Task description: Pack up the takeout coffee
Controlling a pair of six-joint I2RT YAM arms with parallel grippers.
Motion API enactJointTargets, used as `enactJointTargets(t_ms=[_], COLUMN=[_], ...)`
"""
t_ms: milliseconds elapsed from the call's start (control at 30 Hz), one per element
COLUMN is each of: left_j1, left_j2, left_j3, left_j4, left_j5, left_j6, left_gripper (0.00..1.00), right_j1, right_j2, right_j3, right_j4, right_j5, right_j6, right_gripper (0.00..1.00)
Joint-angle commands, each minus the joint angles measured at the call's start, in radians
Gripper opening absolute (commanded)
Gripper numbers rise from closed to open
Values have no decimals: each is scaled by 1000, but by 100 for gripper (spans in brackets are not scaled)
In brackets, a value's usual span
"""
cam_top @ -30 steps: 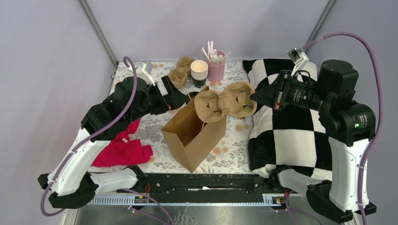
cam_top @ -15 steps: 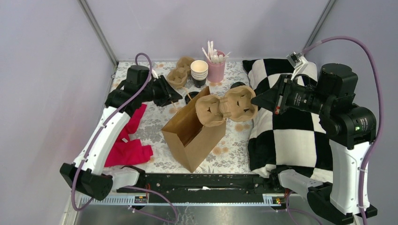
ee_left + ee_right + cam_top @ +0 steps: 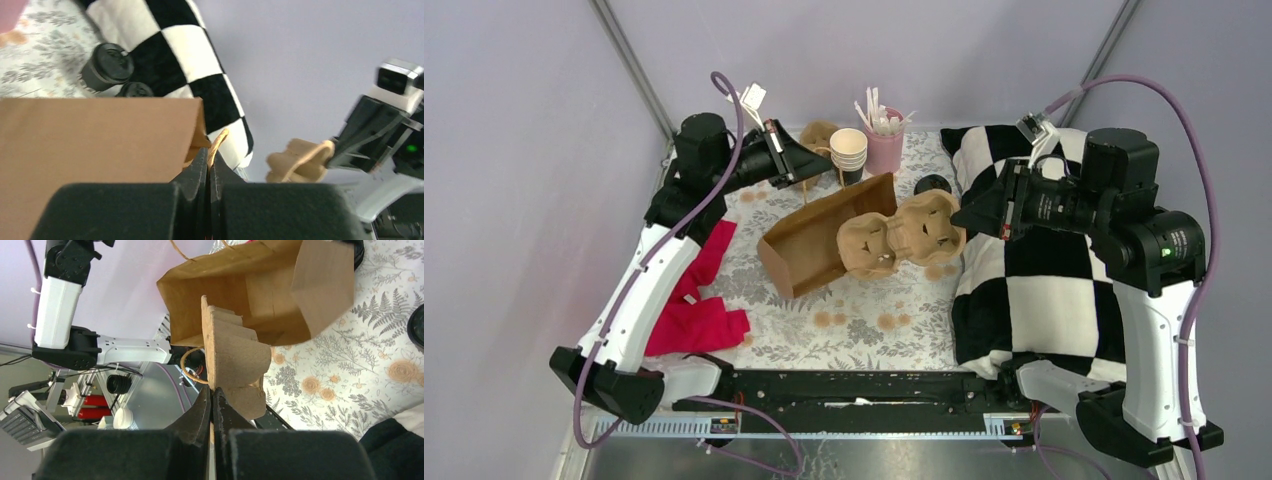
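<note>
The takeout coffee (image 3: 932, 184) (image 3: 106, 66), a black lidded cup, stands by the checkered blanket, behind the carrier. A smaller round black lid (image 3: 135, 90) shows beside it. My left gripper (image 3: 822, 162) (image 3: 207, 155) is shut on the twine handle (image 3: 217, 142) of the brown paper bag (image 3: 814, 235) (image 3: 90, 135). The bag hangs tilted, its mouth facing up and toward the front. My right gripper (image 3: 959, 215) (image 3: 212, 392) is shut on the edge of a pulp cup carrier (image 3: 902, 232) (image 3: 235, 355), held at the bag's mouth.
A nested stack of lidless cups (image 3: 848, 152) and a pink cup of stir sticks (image 3: 884, 145) stand at the back. Spare pulp carriers (image 3: 816, 132) lie behind my left gripper. The checkered blanket (image 3: 1044, 290) covers the right side, and a red cloth (image 3: 689, 315) lies at the left.
My left gripper went from open to shut on the bag's handle and pulled it back, tipping the bag over. The right gripper lowered the carrier slightly toward the bag.
</note>
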Motion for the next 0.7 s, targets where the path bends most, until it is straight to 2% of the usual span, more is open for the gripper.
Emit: enactJointTargets(t_ms=[0,233,433,667], left_j1=[-54,-163,-185,-207], left_j2=[-48,-85,-120,-142], left_j3=[-54,-172,-234,-274], left_j4=[213,238,239,252], left_j5=[63,27,25,9], left_j6=[-72,-101,-131,-149], left_gripper=[0,0,0,0], right_j1=[5,5,5,5], right_j2=[-35,-56,-14,-19], right_j3=[-52,-147,-122,-124], right_j4=[-23,16,-29,12], right_j5=[-31,-8,3,-30], right_j6=[-11,62,50,62], right_gripper=[0,0,0,0])
